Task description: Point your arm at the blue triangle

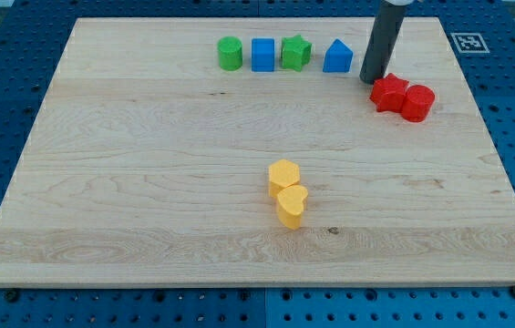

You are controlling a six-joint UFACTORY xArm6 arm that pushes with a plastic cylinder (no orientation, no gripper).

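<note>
Pale wood-grain board (pixel 148 182) on a blue perforated table (pixel 2 91) carries green cylinder (pixel 230 53), blue cube (pixel 262 55), green star block (pixel 296 52), blue triangle block (pixel 337 56), two red blocks (pixel 389 92) (pixel 417 103), two yellow blocks (pixel 284 176) (pixel 292 206), dark grey rod with my tip (pixel 371 80).

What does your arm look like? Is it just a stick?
Pretty much! All you can see of me is a straight, dark grey rod, round like a thick marker, coming down from the view's top. My tip is plain and blunt. No fingers, cables, or markings show on it.
</note>
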